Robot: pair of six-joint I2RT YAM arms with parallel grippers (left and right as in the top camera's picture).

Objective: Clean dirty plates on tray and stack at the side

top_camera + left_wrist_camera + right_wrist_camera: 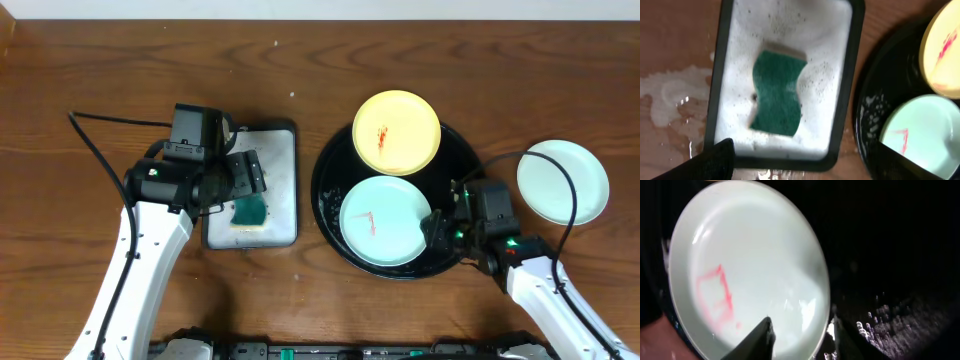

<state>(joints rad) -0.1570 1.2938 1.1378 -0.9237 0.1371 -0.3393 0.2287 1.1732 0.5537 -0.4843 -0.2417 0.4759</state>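
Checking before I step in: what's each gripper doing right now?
Left gripper: open, empty, above the sponge.
Right gripper: open, astride the rim of the mint plate.

The left arm point(140, 265) is a white tubular link ending in black joint housings, with a boxy black camera block point(197, 128) at the wrist and a thin black cable point(95, 150) running off it. The right arm point(550, 300) is built alike, white below and black above, with a small green light point(514, 242) and a looping black cord point(573, 200). Its fingers point(760, 340) are matte black.
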